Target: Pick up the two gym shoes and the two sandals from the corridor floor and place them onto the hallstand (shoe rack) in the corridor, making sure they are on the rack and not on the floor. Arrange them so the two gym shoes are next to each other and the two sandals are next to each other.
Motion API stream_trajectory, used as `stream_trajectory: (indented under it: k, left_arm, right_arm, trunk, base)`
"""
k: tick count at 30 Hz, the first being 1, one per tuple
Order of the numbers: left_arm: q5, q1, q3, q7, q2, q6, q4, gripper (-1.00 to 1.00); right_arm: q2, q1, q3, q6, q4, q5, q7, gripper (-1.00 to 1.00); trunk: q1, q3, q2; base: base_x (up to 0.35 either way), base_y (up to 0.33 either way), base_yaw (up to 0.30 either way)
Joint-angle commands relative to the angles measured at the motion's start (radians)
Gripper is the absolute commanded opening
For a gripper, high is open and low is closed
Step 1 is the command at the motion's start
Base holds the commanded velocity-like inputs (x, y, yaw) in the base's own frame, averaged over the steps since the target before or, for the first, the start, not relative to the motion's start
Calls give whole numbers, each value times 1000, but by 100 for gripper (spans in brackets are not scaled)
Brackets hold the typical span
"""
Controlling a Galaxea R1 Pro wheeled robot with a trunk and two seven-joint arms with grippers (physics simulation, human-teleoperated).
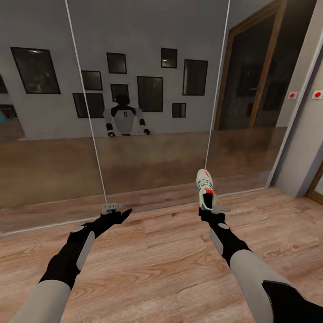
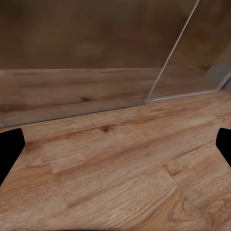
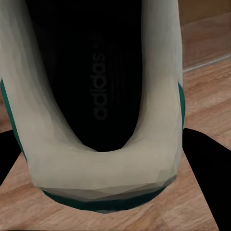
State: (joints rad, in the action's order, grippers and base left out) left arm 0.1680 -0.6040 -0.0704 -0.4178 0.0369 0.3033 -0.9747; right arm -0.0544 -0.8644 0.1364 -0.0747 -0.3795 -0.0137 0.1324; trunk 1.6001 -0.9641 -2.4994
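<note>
Both of our arms reach forward and down over the corridor floor (image 1: 152, 264), toward a mirrored wall (image 1: 148, 89) in which we see our own reflection among dark picture frames.

Our right arm stretches ahead with its wrist level, and the right pincer (image 1: 210, 211) is clenched on one gym shoe (image 1: 205, 188), gripping it at the heel end so that the toe points away from us, toward the mirror. The shoe is lifted clear of the planks. In the right wrist view we look straight into its dark insole (the printed brand name is readable), with the pale heel collar (image 3: 103, 168) and a green stripe framed by the two black fingers (image 3: 211, 173).

Our left arm angles slightly inward, and the left pincer (image 1: 117, 214) is released, grasping nothing; its fingertips (image 2: 9, 149) stand wide apart over bare wood.

We count one gym shoe and two pincers.
</note>
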Motion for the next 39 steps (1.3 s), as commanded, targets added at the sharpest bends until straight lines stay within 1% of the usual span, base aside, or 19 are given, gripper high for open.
stream_trajectory:
  k: [1, 39]
  left_arm:
    - [10, 0, -2, -3, 0, 10, -1, 100]
    - [11, 0, -2, -3, 0, 10, 0, 100]
  right_arm:
    - [-1, -1, 3, -4, 1, -2, 1, -100]
    - [-1, -1, 2, -4, 1, -3, 2, -100]
  trunk:
    - [0, -1, 0]
    - [0, -1, 0]
  base:
    - [0, 0, 293]
    - [0, 0, 294]
